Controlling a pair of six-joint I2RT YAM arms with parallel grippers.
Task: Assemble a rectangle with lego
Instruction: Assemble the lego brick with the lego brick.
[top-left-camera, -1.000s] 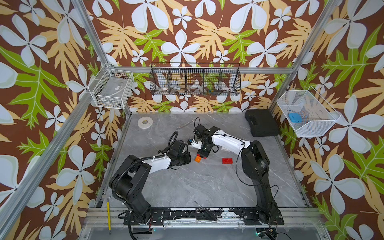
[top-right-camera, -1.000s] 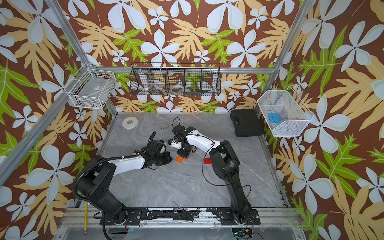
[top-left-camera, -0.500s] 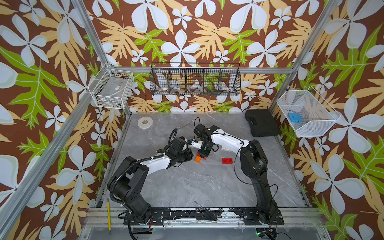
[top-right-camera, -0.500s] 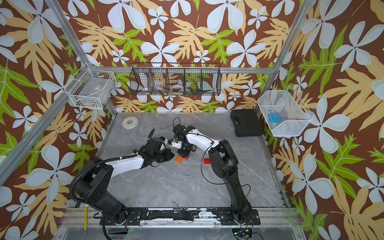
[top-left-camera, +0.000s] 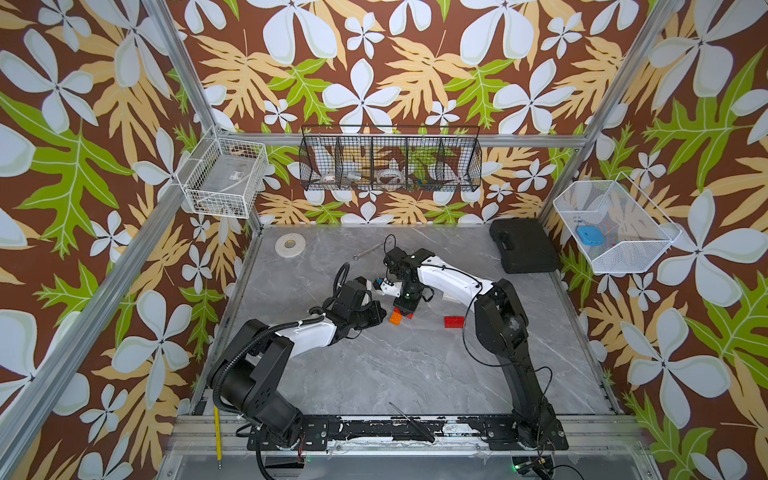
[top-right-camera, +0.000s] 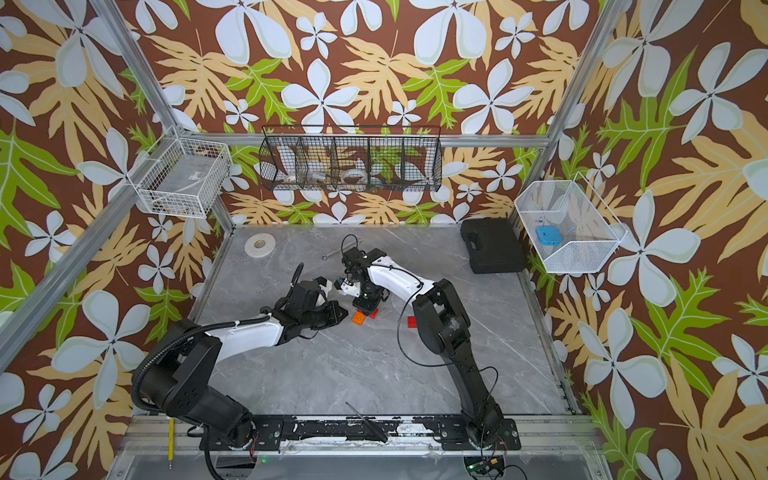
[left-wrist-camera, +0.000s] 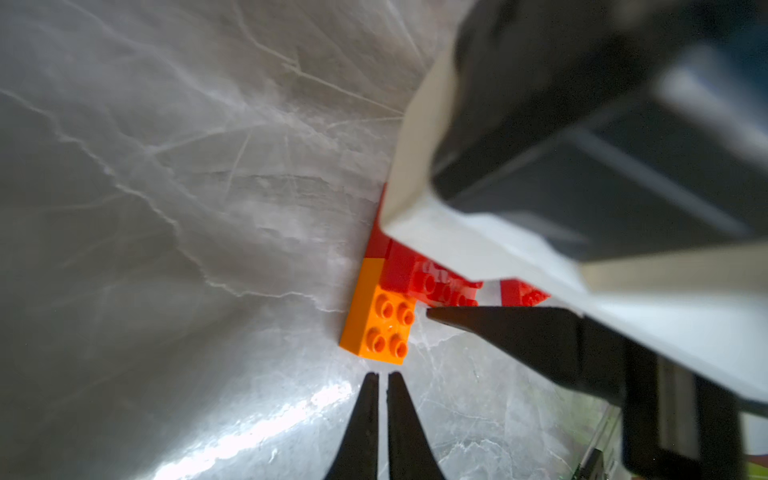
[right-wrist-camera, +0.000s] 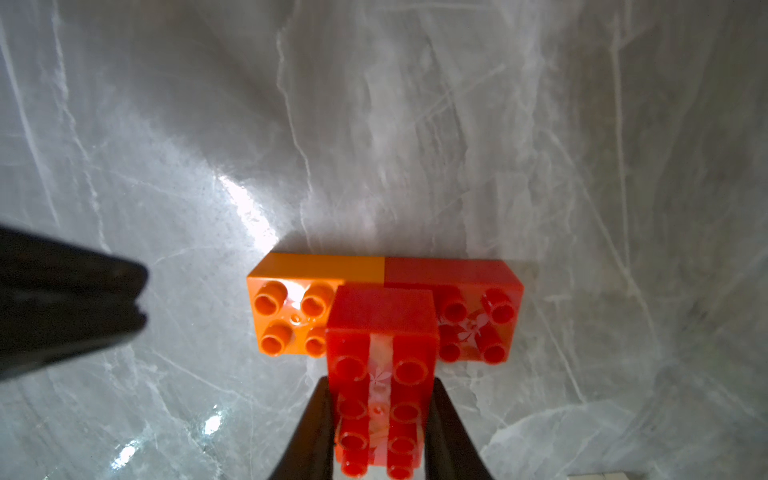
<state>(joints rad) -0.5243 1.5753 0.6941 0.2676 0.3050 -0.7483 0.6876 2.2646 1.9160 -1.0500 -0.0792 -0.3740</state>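
Note:
An orange lego brick (right-wrist-camera: 291, 320) and a red brick (right-wrist-camera: 473, 328) lie end to end on the grey table. My right gripper (right-wrist-camera: 380, 380) is shut on a longer red brick (right-wrist-camera: 382, 316), held over the seam between the two. In both top views the orange brick (top-left-camera: 396, 318) (top-right-camera: 358, 318) shows just beside the right gripper (top-left-camera: 405, 309). My left gripper (left-wrist-camera: 382, 376) is shut and empty, its tips just short of the orange brick (left-wrist-camera: 378, 328). Another red brick (top-left-camera: 454, 321) lies loose to the right. No finished rectangle shows.
A black case (top-left-camera: 523, 251) sits at the back right, a tape roll (top-left-camera: 289, 244) at the back left, and a small wrench (top-left-camera: 368, 251) behind the arms. A black tool (top-left-camera: 411, 422) lies on the front rail. Wire baskets hang on the walls.
The left arm has shifted slightly beside the orange brick. The right gripper still holds the red brick in the same place.

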